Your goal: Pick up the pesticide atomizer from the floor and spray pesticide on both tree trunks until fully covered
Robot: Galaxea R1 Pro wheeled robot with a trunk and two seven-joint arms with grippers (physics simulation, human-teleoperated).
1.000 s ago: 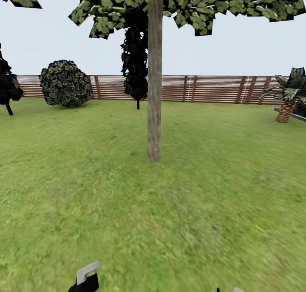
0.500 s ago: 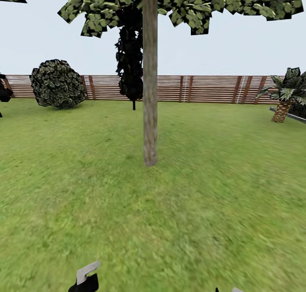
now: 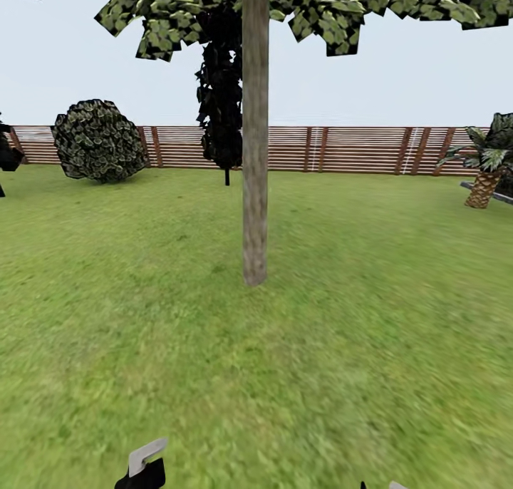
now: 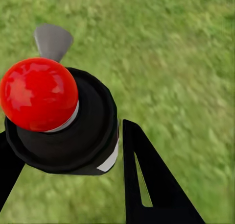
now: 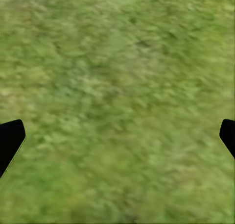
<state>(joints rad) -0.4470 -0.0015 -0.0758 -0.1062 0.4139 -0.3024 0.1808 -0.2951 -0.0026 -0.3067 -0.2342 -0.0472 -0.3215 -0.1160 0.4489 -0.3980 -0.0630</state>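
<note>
the left gripper (image 4: 115,150) has its black fingers closed around the pesticide atomizer (image 4: 63,121), a dark round body with a glossy red cap and a pale grey nozzle tab poking out beyond it; in the head view a grey and black part of the left arm sits low at about 7 o'clock, carried close to the robot, probably so the sprayer rides steady while the base drives. the right gripper (image 5: 117,136) shows just two dark fingertips far apart at opposite edges of its wrist view with only grass between them, so it is wide open and holds nothing, likely kept free as a spare. the tree trunk (image 3: 254,154) stands straight ahead toward 12 o'clock on the lawn (image 3: 370,346), well apart from both arms, its bark plain grey-brown with no white specks that i can make out, so spraying seems not yet begun here. its leafy crown (image 3: 320,4) spreads overhead. behind it at 11 o'clock stand a dark conifer (image 3: 221,90) and a round bush (image 3: 98,141) against the slatted fence (image 3: 356,149); a short palm (image 3: 486,168) sits at 2 o'clock. the next move, as i judge it, is closing in until the nozzle can face the bark.
</note>
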